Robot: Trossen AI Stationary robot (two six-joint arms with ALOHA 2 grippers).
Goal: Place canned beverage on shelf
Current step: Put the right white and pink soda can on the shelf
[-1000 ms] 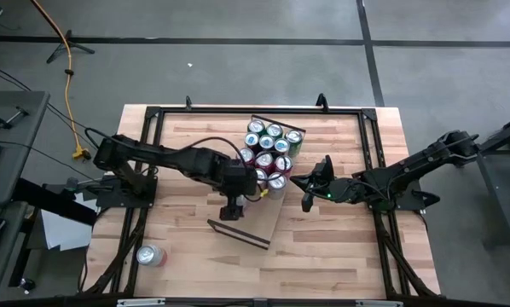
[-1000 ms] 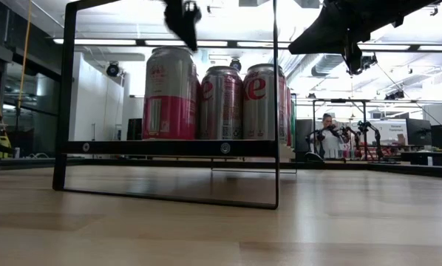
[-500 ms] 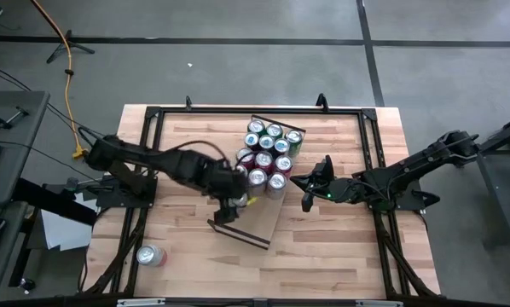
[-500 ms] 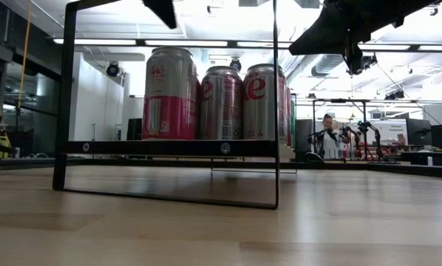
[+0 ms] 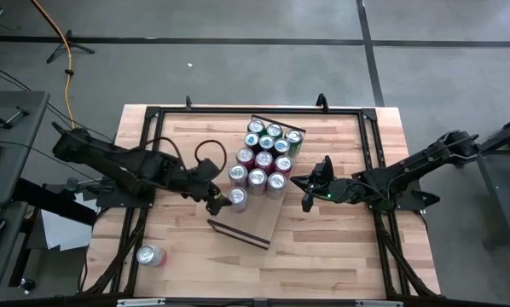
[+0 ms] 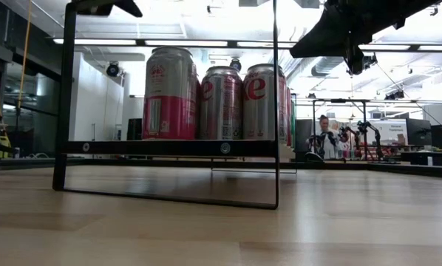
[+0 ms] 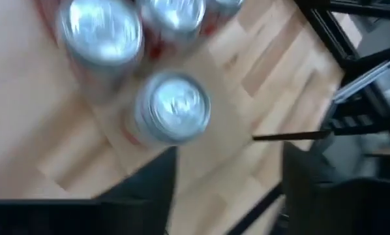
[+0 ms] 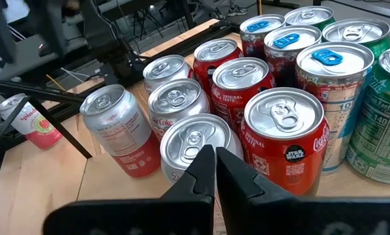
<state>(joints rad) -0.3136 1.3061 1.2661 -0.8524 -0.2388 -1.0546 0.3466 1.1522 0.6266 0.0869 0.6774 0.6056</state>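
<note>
Status: the shelf carries a cluster of upright cans; the nearest-placed can stands free at the cluster's open end, released. One pink can stands upright on the worktop, well apart from the shelf, not yet placed.

The left gripper sits just beside the released can, fingers apart and empty. The right gripper waits near the cluster's opposite side, fingers together, holding nothing.

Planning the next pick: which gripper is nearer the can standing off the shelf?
Left. The left gripper hovers beside the shelf, up-table from that can; the right gripper waits beyond the shelf.
</note>
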